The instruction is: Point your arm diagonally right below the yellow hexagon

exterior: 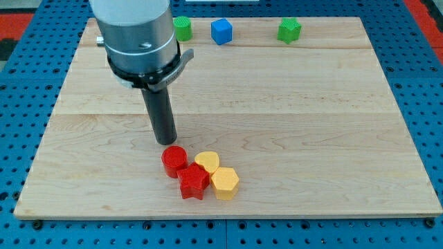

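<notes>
A yellow hexagon lies near the view's bottom centre of the wooden board. It touches a red star-shaped block on its left and a yellow heart-like block above it. A red cylinder sits at the left of this cluster. My tip is the end of a dark rod, just above and slightly left of the red cylinder, up and to the left of the yellow hexagon.
Along the view's top edge stand a green block partly behind the arm, a blue cube and a green block. The board lies on a blue perforated table.
</notes>
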Robot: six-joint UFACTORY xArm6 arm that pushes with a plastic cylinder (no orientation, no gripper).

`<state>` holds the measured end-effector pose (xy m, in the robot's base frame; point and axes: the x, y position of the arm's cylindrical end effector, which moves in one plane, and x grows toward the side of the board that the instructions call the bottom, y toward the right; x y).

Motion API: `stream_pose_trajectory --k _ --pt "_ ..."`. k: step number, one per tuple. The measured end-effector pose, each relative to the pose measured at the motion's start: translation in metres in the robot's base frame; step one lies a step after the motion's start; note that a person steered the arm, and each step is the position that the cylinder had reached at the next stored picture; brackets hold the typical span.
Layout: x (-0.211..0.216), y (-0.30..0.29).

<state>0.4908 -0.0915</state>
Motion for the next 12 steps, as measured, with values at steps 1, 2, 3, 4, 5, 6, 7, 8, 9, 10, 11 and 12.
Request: stream_pose_trajectory --k 1,2,3,4,5,6,7,8,9,10,11,12 --pt "-0.011 0.001" --pt "-0.044 0.109" --pt "-0.092 0.226" --pt "-0.131 0.246" --pt "-0.157 0.246" --pt "-0.185 0.246" --pt "-0.206 0.246" --pt "-0.218 0.248" --pt "-0.222 0.252" --pt "-0.222 0.252" --pt "-0.222 0.252" --pt "-0.223 0.252"
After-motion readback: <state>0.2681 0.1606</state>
